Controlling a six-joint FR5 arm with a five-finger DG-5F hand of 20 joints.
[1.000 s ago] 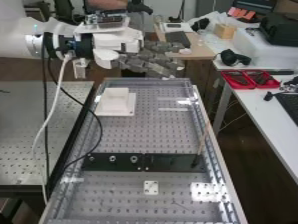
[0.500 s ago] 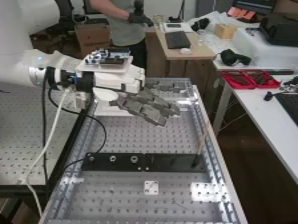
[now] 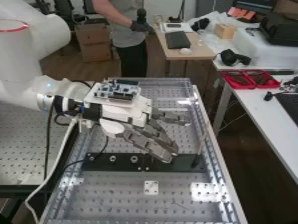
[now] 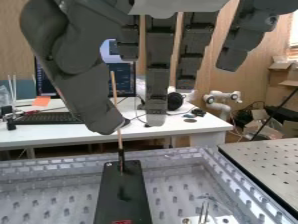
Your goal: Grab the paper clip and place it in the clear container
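Robot hand is lower and nearer than in the earlier frames, now above the black strip. Fingers partly bent, thumb apart, nothing pinched: approach under way, grab still to make. Paper clip uncertain; a thin line right of the small white plate may be it. Can't tell the clear container's place. Thin stick stands at strip's right end. Perforated surface beneath; white table to the right.

Long, clear, low-walled container, flat and open-topped, over a perforated surface.
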